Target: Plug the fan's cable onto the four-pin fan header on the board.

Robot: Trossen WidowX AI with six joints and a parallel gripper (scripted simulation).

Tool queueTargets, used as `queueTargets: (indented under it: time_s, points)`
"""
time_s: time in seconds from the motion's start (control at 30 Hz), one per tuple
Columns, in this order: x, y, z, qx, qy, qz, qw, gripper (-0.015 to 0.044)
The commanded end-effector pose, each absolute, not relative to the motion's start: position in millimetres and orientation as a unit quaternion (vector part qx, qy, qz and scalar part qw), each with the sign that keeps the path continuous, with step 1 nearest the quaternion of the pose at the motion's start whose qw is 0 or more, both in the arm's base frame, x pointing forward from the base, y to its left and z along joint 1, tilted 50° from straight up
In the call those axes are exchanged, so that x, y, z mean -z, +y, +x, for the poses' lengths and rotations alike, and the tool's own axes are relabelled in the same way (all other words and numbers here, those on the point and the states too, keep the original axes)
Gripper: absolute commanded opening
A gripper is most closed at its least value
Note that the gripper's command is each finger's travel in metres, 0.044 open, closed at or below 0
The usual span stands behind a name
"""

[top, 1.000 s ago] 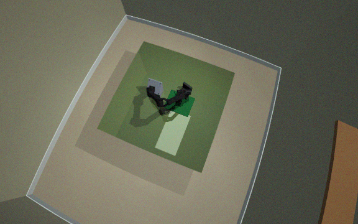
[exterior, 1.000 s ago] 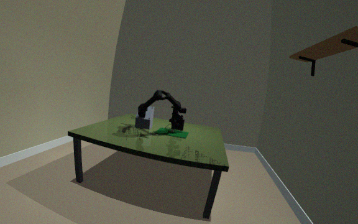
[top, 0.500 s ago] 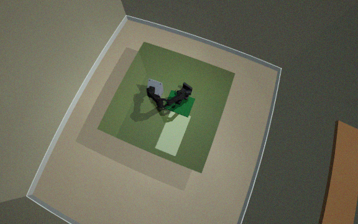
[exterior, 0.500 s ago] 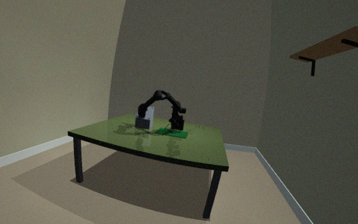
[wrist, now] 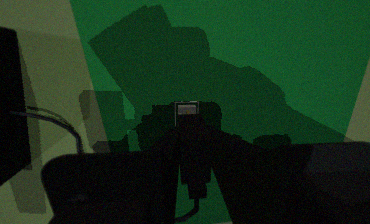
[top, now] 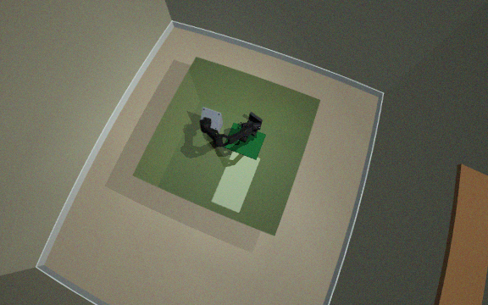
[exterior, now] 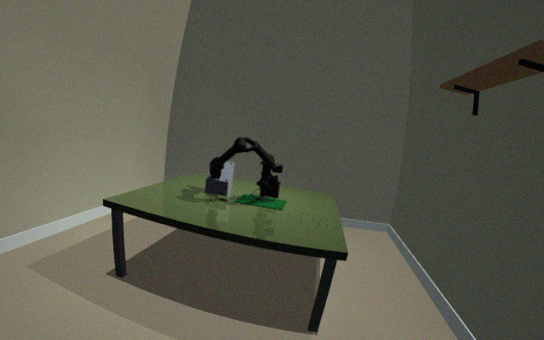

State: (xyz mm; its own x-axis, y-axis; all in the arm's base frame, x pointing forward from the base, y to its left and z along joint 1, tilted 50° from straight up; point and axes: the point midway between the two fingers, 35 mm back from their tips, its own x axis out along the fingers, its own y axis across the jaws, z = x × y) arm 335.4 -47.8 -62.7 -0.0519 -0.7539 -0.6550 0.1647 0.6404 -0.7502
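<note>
Probably lining up: plug over header.
The tool [top: 244, 137] [exterior: 263, 198] [wrist: 191, 131] is clamped on the dark plug [wrist: 196, 175], its cable [wrist: 195, 206] trailing behind, seemingly to keep it straight above the board [top: 252, 148] [exterior: 277, 204] [wrist: 286, 40]; beyond spreads the green table [top: 286, 114] [exterior: 168, 208].

Green table [top: 295, 127] [exterior: 182, 208], beige floor [top: 176, 254] [exterior: 371, 283], wooden shelf [top: 468, 237] [exterior: 503, 66]
</note>
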Motion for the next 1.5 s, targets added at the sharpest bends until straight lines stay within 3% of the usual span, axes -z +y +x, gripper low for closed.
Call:
queueTargets:
  time_s: [0.0, 1.23, 1.47]
  points:
    - [63, -49, 336, 0.354, 0.631, -0.236, 0.648, 0.0000]
    - [75, -64, 335, 0.355, 0.631, -0.236, 0.648, 0.0000]
    - [73, -61, 335, 0.355, 0.632, -0.235, 0.648, 0.0184]
